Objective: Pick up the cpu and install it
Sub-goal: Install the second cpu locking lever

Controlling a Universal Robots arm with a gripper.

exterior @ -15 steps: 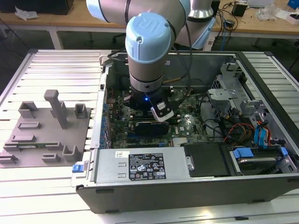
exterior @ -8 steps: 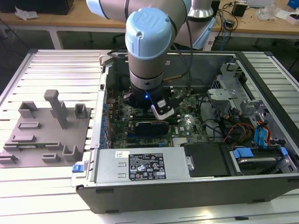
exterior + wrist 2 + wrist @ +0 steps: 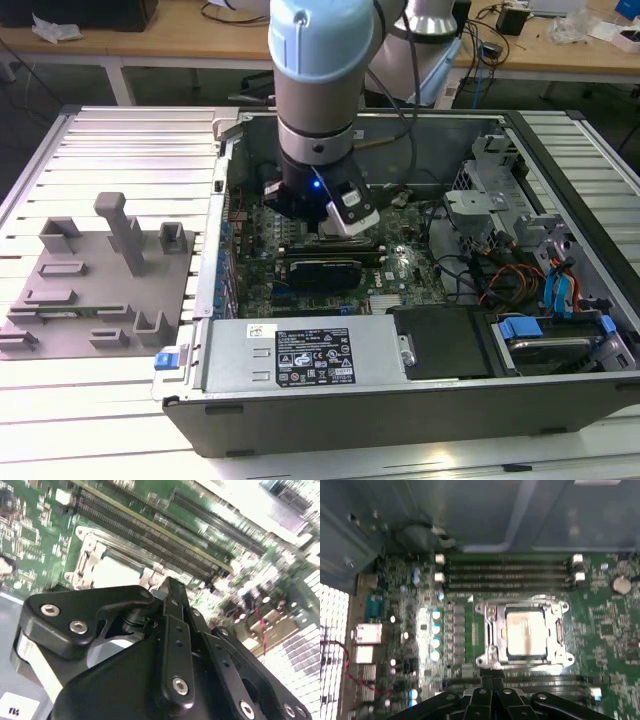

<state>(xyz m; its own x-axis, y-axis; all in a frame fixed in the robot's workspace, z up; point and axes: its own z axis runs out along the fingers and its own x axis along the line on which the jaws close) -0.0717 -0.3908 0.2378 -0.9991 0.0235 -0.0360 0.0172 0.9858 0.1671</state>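
The cpu [image 3: 525,632], a pale shiny square, lies flat inside the metal-framed socket [image 3: 487,630] on the green motherboard. In the second wrist view the cpu [image 3: 117,572] shows as a bright patch just beyond my black gripper [image 3: 170,587]. My gripper [image 3: 490,680] hovers a little above the board beside the socket's edge, its fingertips drawn together with nothing between them. In the exterior view the gripper [image 3: 340,225] hangs low inside the open computer case [image 3: 400,410], over the board's middle.
Memory slots [image 3: 505,572] run along the socket's far side. The power supply [image 3: 300,355], a drive bay with blue clips [image 3: 520,330] and loose cables [image 3: 500,280] crowd the case. A grey fixture [image 3: 100,280] sits on the table at the exterior view's left.
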